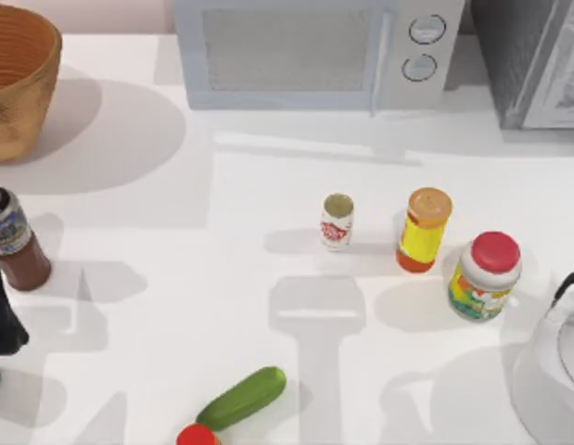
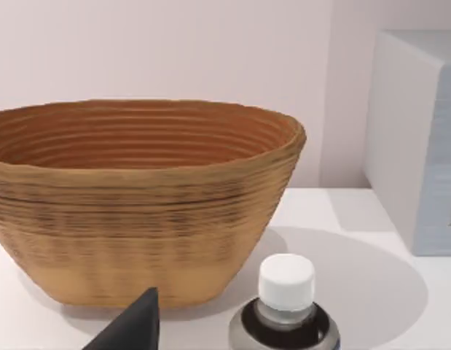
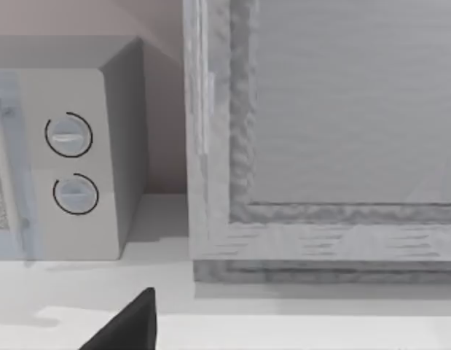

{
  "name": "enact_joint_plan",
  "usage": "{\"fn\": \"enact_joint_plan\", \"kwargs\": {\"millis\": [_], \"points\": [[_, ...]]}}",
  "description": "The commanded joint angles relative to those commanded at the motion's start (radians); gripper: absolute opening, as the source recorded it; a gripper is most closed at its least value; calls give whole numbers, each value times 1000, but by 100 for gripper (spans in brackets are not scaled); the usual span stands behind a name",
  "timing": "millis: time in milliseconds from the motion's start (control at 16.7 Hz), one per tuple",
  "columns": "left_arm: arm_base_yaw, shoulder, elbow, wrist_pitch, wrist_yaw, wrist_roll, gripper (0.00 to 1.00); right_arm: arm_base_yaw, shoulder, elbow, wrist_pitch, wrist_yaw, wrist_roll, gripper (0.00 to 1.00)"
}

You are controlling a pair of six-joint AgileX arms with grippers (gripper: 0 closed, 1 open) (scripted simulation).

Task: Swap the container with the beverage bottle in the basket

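Now you see one bottle [image 1: 15,243] standing on the desk [image 1: 175,278] outside one basket [image 1: 18,83], one container [image 1: 337,222] mid-desk, left gripper [image 1: 4,320] state unclear.

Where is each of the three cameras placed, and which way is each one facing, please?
Top view: above the table looking down on the container, beverage bottle and microwave; the left arm sits at the left edge.
Left wrist view: on the left arm, facing the basket past the bottle's white cap; one dark fingertip shows.
Right wrist view: facing the microwave's dials; one dark fingertip shows.
Shared: top and left wrist views both show basket and bottle.
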Motion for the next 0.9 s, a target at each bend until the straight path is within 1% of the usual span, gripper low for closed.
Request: {"fn": "enact_joint_plan", "kwargs": {"millis": [180, 360, 540, 900], "points": [[3, 34, 2, 34, 2, 1, 100, 0, 0, 0, 0, 0, 0, 100], [10, 163, 9, 151, 11, 5, 100, 0, 0, 0, 0, 0, 0, 100], [20, 383, 15, 321, 24, 9, 100, 0, 0, 0, 0, 0, 0, 100], [38, 934, 27, 695, 58, 19, 100, 0, 0, 0, 0, 0, 0, 100]]}}
